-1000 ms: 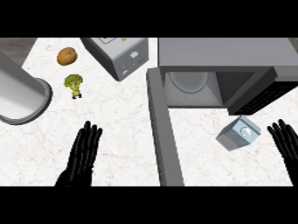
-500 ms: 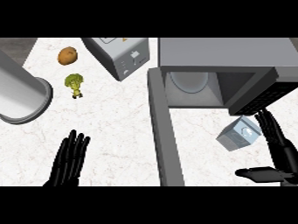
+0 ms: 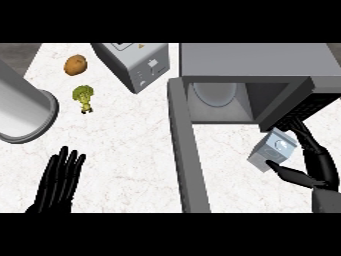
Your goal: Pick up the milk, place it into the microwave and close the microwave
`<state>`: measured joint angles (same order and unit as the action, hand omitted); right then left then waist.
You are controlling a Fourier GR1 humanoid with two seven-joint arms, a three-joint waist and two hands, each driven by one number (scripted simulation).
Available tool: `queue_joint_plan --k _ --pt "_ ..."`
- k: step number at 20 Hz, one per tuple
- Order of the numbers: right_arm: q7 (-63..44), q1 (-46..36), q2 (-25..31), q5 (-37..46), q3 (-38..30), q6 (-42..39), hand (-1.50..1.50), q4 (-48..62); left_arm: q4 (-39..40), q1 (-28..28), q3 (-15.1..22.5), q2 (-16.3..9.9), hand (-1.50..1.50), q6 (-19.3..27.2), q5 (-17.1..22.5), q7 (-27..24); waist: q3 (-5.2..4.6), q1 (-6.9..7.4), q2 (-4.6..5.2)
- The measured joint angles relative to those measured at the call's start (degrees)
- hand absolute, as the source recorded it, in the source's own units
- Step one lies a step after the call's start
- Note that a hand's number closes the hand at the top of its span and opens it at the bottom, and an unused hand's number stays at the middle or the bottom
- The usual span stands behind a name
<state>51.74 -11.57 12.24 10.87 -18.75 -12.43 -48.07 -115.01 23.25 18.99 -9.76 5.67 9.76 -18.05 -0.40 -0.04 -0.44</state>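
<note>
right hand (image 3: 315, 165): you see it curled round the milk (image 3: 273, 152), just before the open microwave (image 3: 254, 75)
left hand (image 3: 58, 181): resting, fingers straight, lower left over the table (image 3: 121, 145)

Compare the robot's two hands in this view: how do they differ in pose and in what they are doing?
The left hand lies open at the lower left, fingers straight, touching nothing; the right hand curls its fingers and thumb round the milk. The left hand is over bare counter; the right sits just in front of the open microwave. Both are black and enter from below.
</note>
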Motion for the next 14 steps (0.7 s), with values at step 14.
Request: queue_joint_plan --k 14 --pt "8.42 -5.52 3.33 3.57 -0.01 8.3 1.5 11.97 0.1 1.98 -4.19 -2.64 -1.5 -4.56 3.34 -1.98 -0.86 0.5 -0.88"
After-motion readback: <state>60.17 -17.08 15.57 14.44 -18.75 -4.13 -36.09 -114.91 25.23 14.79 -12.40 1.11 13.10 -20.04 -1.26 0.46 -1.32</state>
